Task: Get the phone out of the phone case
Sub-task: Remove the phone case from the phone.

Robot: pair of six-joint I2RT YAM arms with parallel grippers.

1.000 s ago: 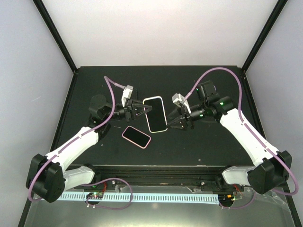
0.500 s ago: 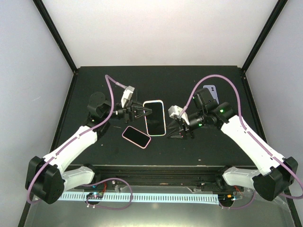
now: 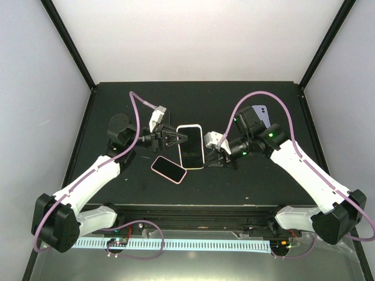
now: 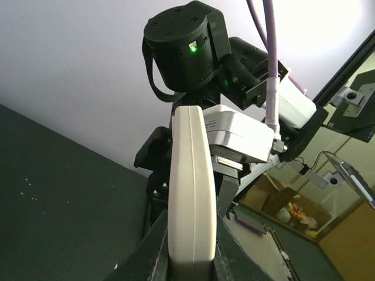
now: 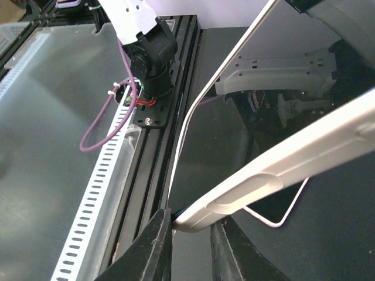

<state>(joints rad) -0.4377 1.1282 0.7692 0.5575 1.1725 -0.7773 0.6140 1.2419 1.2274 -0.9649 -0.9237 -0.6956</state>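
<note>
**A:** Why is the white phone case [image 4: 188, 193] held up off the table [image 3: 252, 187], between the two arms?

**B:** So both edges can be worked. The left gripper [image 3: 176, 138] is clamped tight on the left edge, anchoring it screen-up. The phone [image 3: 191, 147] sits inside.

**A:** And the right gripper [image 5: 190, 234]?

**B:** Its jaws stand narrow around the right edge, by the side button. Whether they pinch it, I cannot tell. Probably it is placed to peel the rim away.

**A:** The pink-cased phone [image 3: 169, 169]?

**B:** Lying on the table nearby, no gripper on it.
</note>
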